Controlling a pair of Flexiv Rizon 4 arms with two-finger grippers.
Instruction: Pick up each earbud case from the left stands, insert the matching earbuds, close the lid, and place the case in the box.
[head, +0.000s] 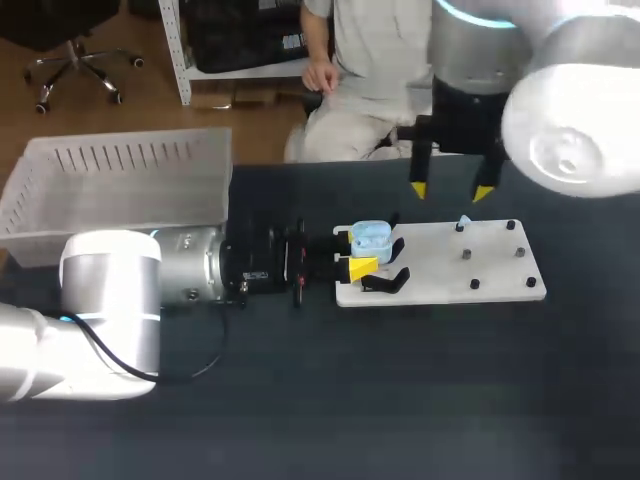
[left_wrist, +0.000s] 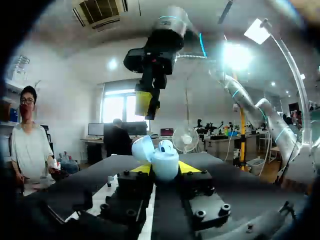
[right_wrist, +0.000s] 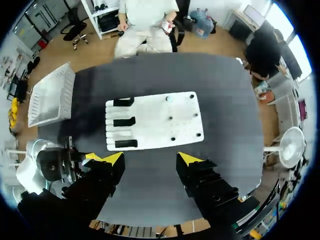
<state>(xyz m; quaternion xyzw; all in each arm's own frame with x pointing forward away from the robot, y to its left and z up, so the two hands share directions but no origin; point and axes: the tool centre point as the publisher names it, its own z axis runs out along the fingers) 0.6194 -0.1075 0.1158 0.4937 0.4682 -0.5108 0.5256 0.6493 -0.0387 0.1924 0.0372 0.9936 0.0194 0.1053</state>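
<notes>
Earbud case (head: 372, 236) in left end effector (head: 353, 253)

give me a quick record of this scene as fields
left gripper: shut on a light blue earbud case, lid open, over the stands
right gripper: open, holding nothing, above the board's far edge
board: white, black stands at its left end, small pegs elsewhere
box: white, at the table's far left
</notes>
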